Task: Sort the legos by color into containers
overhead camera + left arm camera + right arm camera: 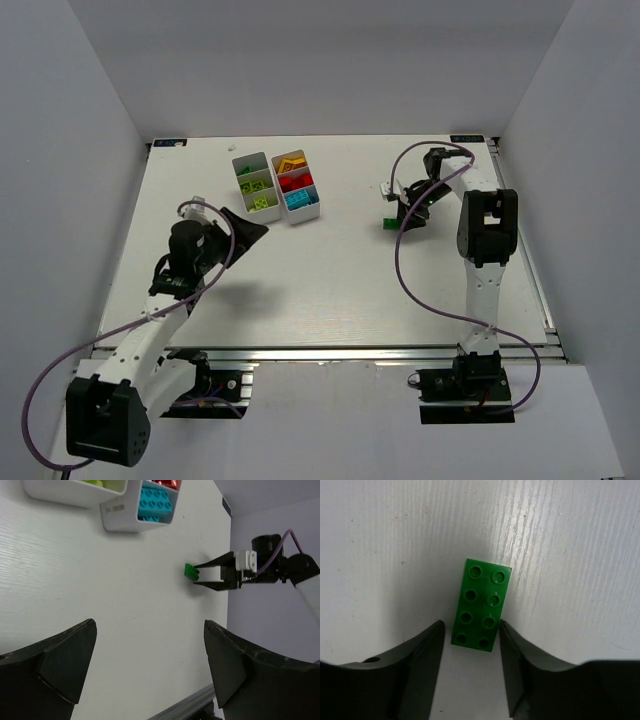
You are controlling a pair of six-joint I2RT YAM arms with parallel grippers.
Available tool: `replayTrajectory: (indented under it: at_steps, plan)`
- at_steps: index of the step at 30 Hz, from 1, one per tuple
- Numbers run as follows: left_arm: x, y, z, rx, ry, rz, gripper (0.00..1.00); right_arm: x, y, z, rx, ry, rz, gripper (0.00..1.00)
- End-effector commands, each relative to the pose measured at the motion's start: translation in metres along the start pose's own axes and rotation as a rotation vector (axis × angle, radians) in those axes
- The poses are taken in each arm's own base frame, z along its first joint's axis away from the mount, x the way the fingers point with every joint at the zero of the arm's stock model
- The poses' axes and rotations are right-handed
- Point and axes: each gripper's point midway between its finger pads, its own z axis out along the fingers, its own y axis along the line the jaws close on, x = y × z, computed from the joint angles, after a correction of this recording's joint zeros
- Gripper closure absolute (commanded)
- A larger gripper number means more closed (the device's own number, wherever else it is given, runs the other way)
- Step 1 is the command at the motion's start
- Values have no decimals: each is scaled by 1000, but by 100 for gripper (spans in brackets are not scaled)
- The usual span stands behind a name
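Right gripper (pixel 471 630): fingers (pixel 422 670) spread, straddling the near end of a green two-by-four lego (pixel 481 605) that lies flat, studs up, on the tabletop (pixel 380 540). A narrow gap shows beside one finger. The other finger sits at the brick's edge, and contact cannot be confirmed. The brick's far half projects beyond the fingertips.

Left gripper (pixel 150 665): fingers (pixel 60 665) spread wide, nothing between them. Well ahead of its fingertips stand two white trays (pixel 117 520). The compartment nearest the fingers holds a cyan lego (pixel 156 505).
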Motion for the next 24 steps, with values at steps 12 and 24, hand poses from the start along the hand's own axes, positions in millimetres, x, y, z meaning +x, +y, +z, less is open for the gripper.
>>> replayTrajectory:
  at_steps: [12, 24]
  plan:
    - [83, -70, 72, 212, 255, 66, 4, -60, 44, -5, 21, -178, 90, 82]
    - [131, -101, 124, 319, 426, 61, 4, -170, 75, -14, 43, -347, 7, 93]
